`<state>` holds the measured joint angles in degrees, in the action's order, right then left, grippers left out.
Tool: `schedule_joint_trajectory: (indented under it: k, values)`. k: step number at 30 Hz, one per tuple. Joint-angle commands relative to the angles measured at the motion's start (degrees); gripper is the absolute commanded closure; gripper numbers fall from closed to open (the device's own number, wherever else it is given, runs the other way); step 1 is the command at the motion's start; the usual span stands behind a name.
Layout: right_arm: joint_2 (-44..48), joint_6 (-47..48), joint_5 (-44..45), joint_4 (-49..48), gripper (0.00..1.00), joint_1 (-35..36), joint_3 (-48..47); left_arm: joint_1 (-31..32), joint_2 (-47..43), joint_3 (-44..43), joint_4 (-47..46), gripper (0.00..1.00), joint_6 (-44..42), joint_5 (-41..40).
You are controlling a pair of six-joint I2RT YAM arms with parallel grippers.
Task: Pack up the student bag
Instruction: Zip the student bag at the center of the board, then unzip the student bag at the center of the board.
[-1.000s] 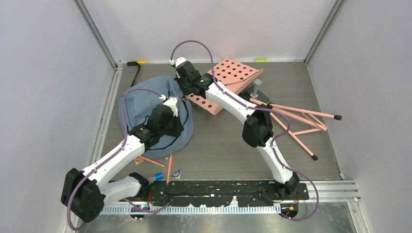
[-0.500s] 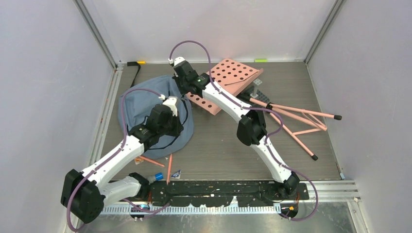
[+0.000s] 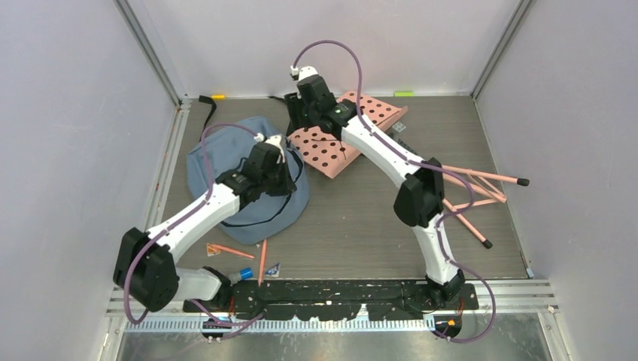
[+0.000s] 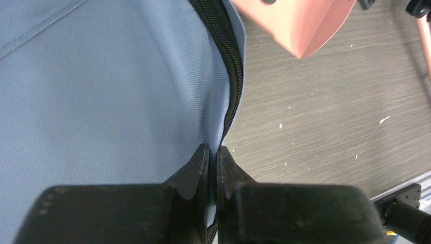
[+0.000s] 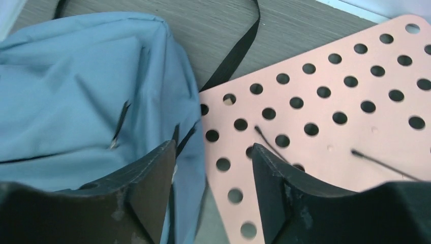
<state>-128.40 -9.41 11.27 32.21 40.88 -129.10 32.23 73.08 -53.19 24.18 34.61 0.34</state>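
Dusty-blue student bag (image 3: 226,154), contents hidden: left hand (image 4: 212,152) pinches its zipper edge (image 4: 235,76), right hand (image 5: 213,147) hangs open.

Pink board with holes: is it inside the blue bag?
No, the pink board lies outside the blue bag, right beside its edge.

Overhead camera first: I'm looking from high behind the arm bases (image 3: 451,286), down across the whole grey wood-grain table (image 3: 353,218) to the far wall (image 3: 323,45). Left wrist view now, and it's jammed in close, peering past the left gripper (image 4: 212,152) along the soft dusty-blue fabric backpack (image 4: 101,91), a pink perforated board (image 4: 300,25) corner at top. Right wrist camera sits further back, facing down past the right gripper (image 5: 213,152). Both wrist views share the stretch where backpack and board lie side by side; overhead takes in both.
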Motion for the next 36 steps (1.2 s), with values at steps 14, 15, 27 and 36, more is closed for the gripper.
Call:
schedule_joint_trajectory:
  k: [14,15,27,36]
  values:
    - [21.1,-30.6,-7.3,11.2,0.31,1.4,21.9,-22.0,-9.9,-4.7,10.0,0.16,-3.9,2.2]
    - [21.1,-31.3,-8.5,11.7,0.31,1.5,22.5,-23.6,-10.6,-4.3,11.0,0.15,-4.8,2.0]
    - [17.7,-34.1,-20.0,9.8,0.32,2.4,27.7,-25.7,-2.4,-10.9,12.0,0.20,-27.5,5.6]
    - [14.2,-32.5,-18.7,15.5,0.33,3.7,25.7,-25.7,3.9,-11.2,8.5,0.18,-33.0,3.9]
